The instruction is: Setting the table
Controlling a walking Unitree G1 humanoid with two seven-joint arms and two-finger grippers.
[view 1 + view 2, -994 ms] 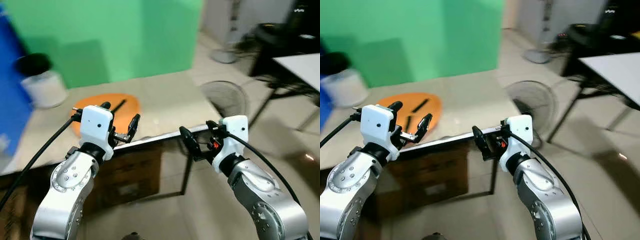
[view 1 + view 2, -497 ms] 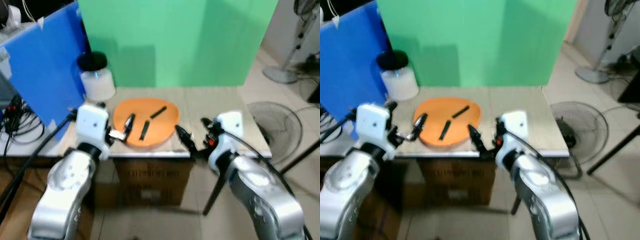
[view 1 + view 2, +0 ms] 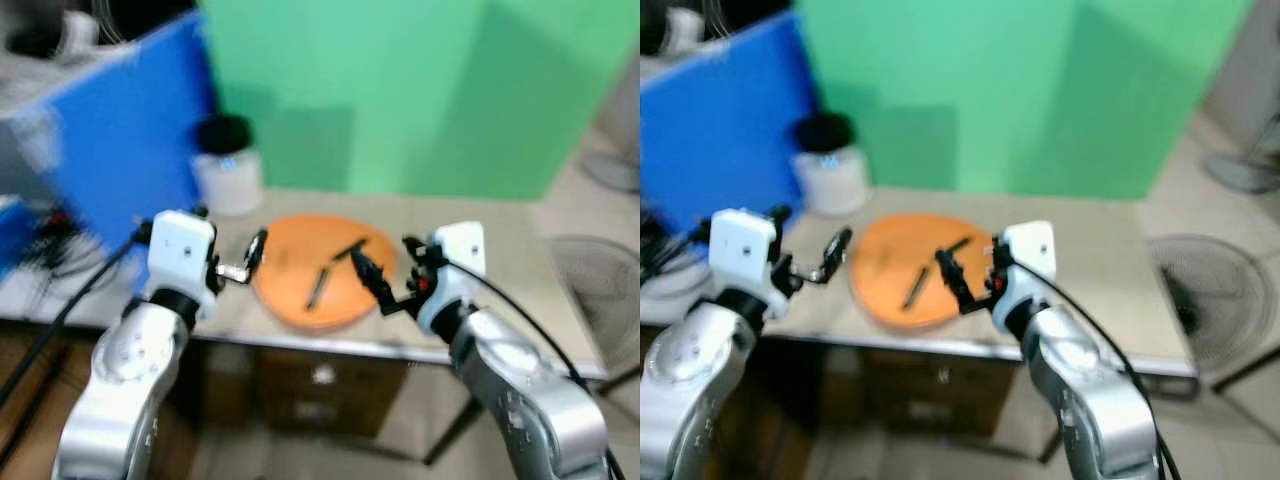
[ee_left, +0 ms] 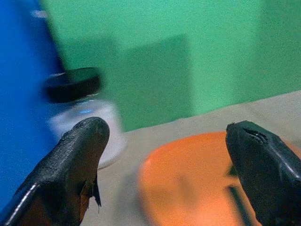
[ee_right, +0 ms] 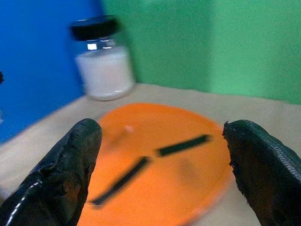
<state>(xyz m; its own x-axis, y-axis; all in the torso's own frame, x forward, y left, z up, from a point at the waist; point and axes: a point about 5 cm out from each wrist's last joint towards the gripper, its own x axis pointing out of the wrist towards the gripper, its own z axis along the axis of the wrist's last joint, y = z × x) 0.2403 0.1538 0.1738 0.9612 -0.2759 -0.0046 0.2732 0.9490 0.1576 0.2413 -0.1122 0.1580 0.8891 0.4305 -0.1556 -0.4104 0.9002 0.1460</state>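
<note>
Though the head views are blurred, a green backdrop [image 3: 400,90] and a blue panel [image 3: 120,130] stand behind a beige table [image 3: 480,225], and a floor fan [image 3: 1205,300] sits on the floor off the table's right end. On the table lies a round orange plate [image 3: 325,275], near the front edge and about midway between the two arms. Behind it to the left, beside the blue panel, stands a white jar with a black lid [image 3: 227,165].

Two thin dark sticks [image 5: 141,169] lie on the plate, apart from each other; what they are cannot be made out.

Held above the plate's left side, the left gripper [image 4: 169,160] has its fingers spread wide and grips nothing. Over the plate's right edge, the right gripper [image 5: 164,174] is likewise spread wide with nothing between its fingers.
</note>
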